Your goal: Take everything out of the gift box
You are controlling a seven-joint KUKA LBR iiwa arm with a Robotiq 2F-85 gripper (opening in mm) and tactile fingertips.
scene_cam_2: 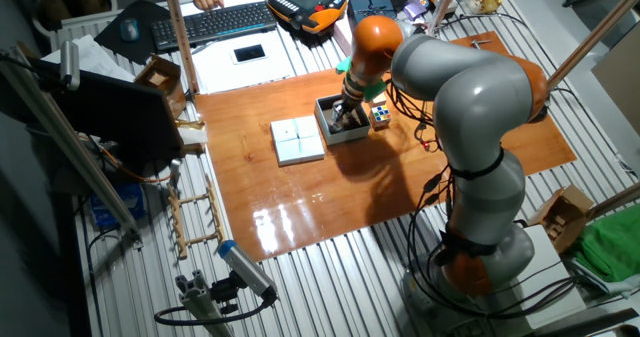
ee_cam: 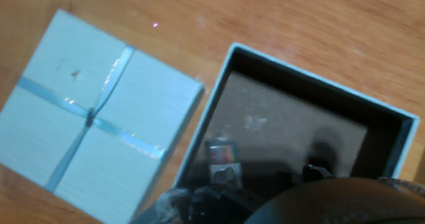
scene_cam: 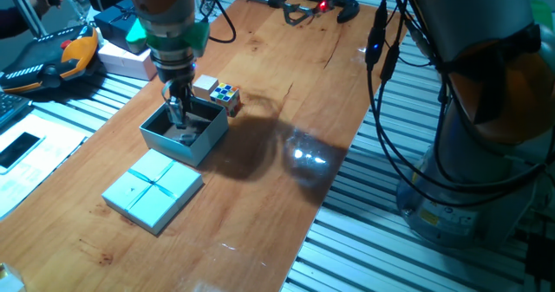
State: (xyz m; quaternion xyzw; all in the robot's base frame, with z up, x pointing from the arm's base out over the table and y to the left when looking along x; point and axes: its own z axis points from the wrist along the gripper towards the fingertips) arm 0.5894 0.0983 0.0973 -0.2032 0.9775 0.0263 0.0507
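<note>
One gift box (scene_cam: 201, 142) sits open on the table (scene_cam: 286, 179), with its one lid (scene_cam: 153, 188) lying flat just beside it at about 7 o'clock. The gripper (scene_cam: 179, 117) is down inside the box; can't tell if it's open or closed. Two items sit outside at 1 o'clock: one tan block (scene_cam: 205, 86) and one puzzle cube (scene_cam: 225, 95).

wooden table (scene_cam: 286, 188), gift box (scene_cam: 208, 140), lid (scene_cam: 153, 189), puzzle cube (scene_cam: 226, 95)

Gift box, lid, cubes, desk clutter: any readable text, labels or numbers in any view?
None readable.
Gift box and lid: blank, only a ribbon cross.
Puzzle cube: colour stickers, no print.
Keyboard and pendant: too small to read.
</note>
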